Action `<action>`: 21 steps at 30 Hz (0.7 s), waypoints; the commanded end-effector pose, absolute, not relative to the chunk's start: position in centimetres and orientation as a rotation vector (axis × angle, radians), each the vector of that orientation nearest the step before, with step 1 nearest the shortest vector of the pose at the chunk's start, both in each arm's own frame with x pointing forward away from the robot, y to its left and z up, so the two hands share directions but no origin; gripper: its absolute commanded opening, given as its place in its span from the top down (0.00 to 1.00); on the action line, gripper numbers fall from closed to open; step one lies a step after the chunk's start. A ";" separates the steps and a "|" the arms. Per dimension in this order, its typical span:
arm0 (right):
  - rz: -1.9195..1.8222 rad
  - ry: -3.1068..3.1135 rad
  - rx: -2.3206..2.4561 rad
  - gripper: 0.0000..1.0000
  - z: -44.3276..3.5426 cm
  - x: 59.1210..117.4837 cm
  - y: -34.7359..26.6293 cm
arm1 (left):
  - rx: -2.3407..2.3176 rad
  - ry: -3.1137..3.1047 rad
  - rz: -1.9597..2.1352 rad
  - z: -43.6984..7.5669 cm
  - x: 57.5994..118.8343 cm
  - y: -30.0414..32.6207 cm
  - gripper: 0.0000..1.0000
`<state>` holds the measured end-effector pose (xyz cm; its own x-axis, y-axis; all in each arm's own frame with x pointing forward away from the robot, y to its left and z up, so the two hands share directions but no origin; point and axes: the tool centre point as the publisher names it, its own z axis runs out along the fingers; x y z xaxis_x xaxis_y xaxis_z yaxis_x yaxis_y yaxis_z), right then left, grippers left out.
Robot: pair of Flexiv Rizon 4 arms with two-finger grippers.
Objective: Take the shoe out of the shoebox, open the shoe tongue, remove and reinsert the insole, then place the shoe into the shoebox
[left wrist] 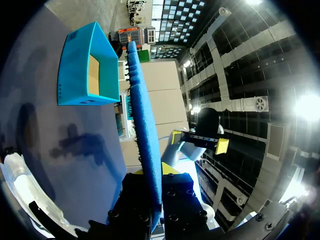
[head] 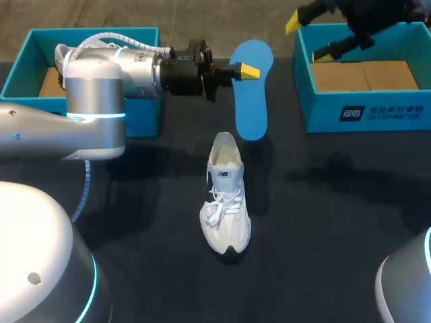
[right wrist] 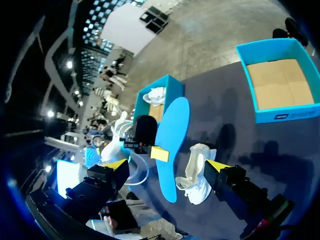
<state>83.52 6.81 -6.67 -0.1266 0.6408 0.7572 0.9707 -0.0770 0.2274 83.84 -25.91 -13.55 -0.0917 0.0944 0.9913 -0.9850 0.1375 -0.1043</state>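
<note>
A: Left arm [head: 94, 101] is closest, big in the near corner, stretched across toward mid-counter. Its pincer [head: 244, 71]?
B: Clamped on the blue insole [head: 251, 101], gripping it at one long edge. The left wrist view has the insole edge-on between the fingers.
A: Shoe?
B: White shoe [head: 225, 195] is out on the dark counter [head: 337, 222], sole down, toe toward the camera, heel opening toward the far side.
A: Key relation?
B: Insole's long axis runs far-to-near, nearly in line with the shoe's. Its near end is up in the air, well above the shoe; not touching. Reinsertion looks like the step in hand, so that end has to drop into the opening.
A: Right pincer [head: 308, 39]?
B: Wide open, nothing in it, hanging over the right shoebox [head: 363, 114], well apart from the shoe. Left is nearer.
A: Boxes?
B: Right one shows only a brown cardboard floor. Left shoebox [head: 141, 111] has something white inside, maybe another shoe, mostly hidden by the arm.
</note>
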 end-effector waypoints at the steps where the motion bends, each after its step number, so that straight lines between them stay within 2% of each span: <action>1: -1.281 -1.560 -1.414 0.00 -7.6 84.1 6.2 | 0.993 -1.281 1.212 -13.5 83.8 -25.9 1.00; 21: -1.287 -1.505 -1.367 0.00 -10.7 84.2 4.3 | 0.993 -1.281 1.212 -13.5 83.8 -25.9 1.00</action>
<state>84.40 4.30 -10.34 -0.1806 0.2697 0.9459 0.9780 -0.0530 0.2019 83.82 -25.92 -13.54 -0.0919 0.0943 0.9913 -0.9850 0.1372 -0.1044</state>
